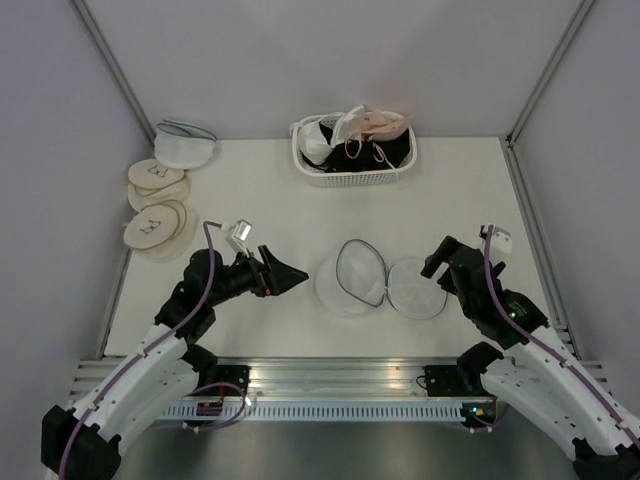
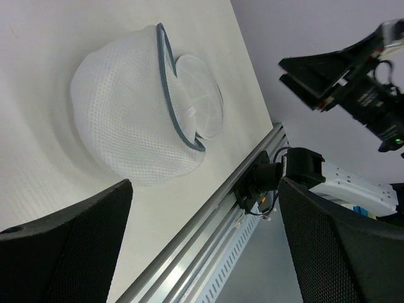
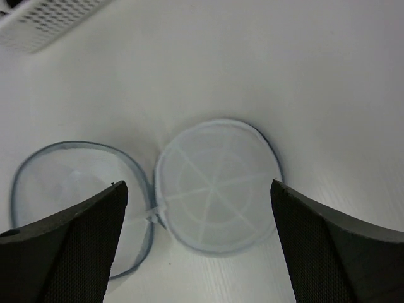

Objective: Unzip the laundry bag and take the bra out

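Observation:
The laundry bag (image 1: pixel 352 282) lies unzipped in the middle of the table, its domed half on the left and its flat round lid (image 1: pixel 416 287) on the right. No garment shows inside it. It also shows in the left wrist view (image 2: pixel 126 113) and the right wrist view (image 3: pixel 218 183). The pale pink-beige bra (image 1: pixel 383 122) lies on top of the garments in the white basket (image 1: pixel 355 178) at the back. My left gripper (image 1: pixel 292 275) is open and empty, left of the bag. My right gripper (image 1: pixel 434 262) is open and empty, above the lid's right edge.
A white domed bag with a grey-blue rim (image 1: pixel 183 146) and several tan round discs (image 1: pixel 157 208) sit at the back left. Black and white garments fill the basket. An aluminium rail (image 1: pixel 340 375) runs along the near edge.

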`<state>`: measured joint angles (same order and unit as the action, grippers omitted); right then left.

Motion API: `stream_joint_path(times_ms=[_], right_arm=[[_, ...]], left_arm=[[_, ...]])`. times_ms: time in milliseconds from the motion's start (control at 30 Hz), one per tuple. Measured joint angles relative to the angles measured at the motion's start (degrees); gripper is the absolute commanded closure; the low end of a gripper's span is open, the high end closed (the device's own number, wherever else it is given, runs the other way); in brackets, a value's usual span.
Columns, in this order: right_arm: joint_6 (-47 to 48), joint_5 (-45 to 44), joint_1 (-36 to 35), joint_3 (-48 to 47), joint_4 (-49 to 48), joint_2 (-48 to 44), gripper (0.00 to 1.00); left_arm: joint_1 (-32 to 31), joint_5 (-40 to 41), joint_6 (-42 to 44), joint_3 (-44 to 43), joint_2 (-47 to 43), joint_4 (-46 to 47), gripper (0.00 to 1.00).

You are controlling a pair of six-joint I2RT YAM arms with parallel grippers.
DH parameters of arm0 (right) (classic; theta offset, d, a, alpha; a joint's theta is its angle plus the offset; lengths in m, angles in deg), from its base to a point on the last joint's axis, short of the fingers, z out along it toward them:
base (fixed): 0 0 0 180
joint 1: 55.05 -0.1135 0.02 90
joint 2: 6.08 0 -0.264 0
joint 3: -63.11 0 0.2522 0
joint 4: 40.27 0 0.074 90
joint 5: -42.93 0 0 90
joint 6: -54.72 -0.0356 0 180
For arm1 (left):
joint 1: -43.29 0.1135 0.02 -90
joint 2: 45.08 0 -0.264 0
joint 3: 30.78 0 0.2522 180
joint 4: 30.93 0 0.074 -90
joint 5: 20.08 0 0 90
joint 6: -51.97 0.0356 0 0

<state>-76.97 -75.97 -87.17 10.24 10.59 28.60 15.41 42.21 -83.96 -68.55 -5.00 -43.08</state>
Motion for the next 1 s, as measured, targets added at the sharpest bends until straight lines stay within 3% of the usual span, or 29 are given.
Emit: stream_joint_path(times_ms=[267, 533, 567, 600, 700, 767, 833, 900, 1000], right_arm=[[-23.2, -9.6, 0.0, 9.4, 10.5, 4.6, 0.02], [-31.3, -7.8, 0.0, 19.2, 4.5, 5.6, 0.15], [-31.7, -7.2, 0.0, 20.4, 3.2, 6.0, 0.20], [-31.9, -6.8, 0.0, 21.1, 2.5, 6.3, 0.33], [-32.3, -5.5, 0.0, 23.0, -0.3, 6.1, 0.56], [-32.4, -5.1, 0.0, 23.7, -2.0, 5.7, 0.66], [-32.5, -5.0, 0.0, 24.2, -3.6, 5.5, 0.88], [-32.7, -5.0, 0.0, 24.6, -4.4, 5.6, 0.97], [-32.5, -5.0, 0.0, 24.7, -5.1, 5.8, 1.00]], left_arm=[[0.0, 3.1, 0.0, 0.1, -8.2, -7.1, 0.00], [0.0, 5.2, 0.0, 0.1, -8.6, -11.2, 0.00], [0.0, 5.2, 0.0, 0.1, -8.6, -11.5, 0.00], [0.0, 5.2, 0.0, 0.1, -8.6, -11.8, 0.00], [0.0, 5.5, 0.0, 0.1, -8.2, -12.3, 0.00], [0.0, 5.8, 0.0, 0.1, -7.9, -12.3, 0.00], [0.0, 6.3, 0.0, 0.1, -7.5, -12.3, 0.00], [0.0, 6.5, 0.0, 0.1, -7.3, -12.4, 0.00], [0.0, 6.7, 0.0, 0.1, -7.2, -12.5, 0.00]])
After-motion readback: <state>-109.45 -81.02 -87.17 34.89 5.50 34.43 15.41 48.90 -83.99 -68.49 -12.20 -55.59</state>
